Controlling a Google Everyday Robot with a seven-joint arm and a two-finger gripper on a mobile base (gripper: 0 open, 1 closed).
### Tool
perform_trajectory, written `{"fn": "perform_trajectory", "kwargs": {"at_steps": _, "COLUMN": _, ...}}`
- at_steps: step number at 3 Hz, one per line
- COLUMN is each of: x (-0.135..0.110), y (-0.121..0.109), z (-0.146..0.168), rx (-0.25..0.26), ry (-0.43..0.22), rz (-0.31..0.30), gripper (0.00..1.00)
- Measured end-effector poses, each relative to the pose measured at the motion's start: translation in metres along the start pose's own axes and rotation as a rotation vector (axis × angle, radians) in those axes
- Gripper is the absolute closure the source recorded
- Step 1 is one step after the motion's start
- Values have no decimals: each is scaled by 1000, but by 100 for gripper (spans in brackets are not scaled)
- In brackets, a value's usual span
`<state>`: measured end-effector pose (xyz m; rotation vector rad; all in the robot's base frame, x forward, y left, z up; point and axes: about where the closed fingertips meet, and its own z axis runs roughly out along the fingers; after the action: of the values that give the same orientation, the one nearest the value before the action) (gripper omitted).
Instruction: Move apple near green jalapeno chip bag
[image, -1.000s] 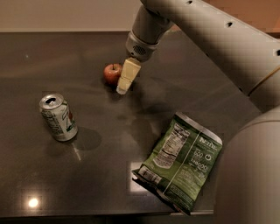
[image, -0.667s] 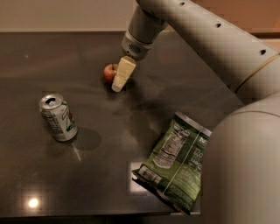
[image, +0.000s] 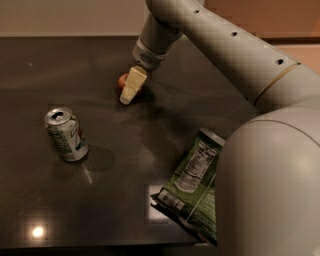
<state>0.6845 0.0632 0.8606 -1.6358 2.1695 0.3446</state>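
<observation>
The apple (image: 122, 80) is small and red. It sits on the dark table toward the back, and only its left edge shows behind the gripper. My gripper (image: 131, 89) reaches down from the upper right and its cream-coloured fingers (image: 133, 85) cover most of the apple, tips near the table top. The green jalapeno chip bag (image: 195, 185) lies flat at the front right with its white nutrition label up. The arm hides its right side.
A silver-green soda can (image: 66, 134) stands upright at the left. The dark table (image: 140, 150) ends at a front edge just below the bag. The large grey arm fills the right side of the view.
The gripper has moved left and down over the apple, so less of the apple shows. The arm now covers more of the chip bag's right side.
</observation>
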Motion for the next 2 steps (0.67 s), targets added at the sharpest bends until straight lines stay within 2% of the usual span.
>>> {"fn": "perform_trajectory", "kwargs": {"at_steps": 1, "x": 0, "y": -8, "z": 10, "rx": 20, "ry": -3, "rz": 29, "gripper": 0}}
{"fn": "perform_trajectory", "kwargs": {"at_steps": 2, "x": 0, "y": -13, "z": 17, "rx": 31, "ry": -6, "rz": 41, "gripper": 18}}
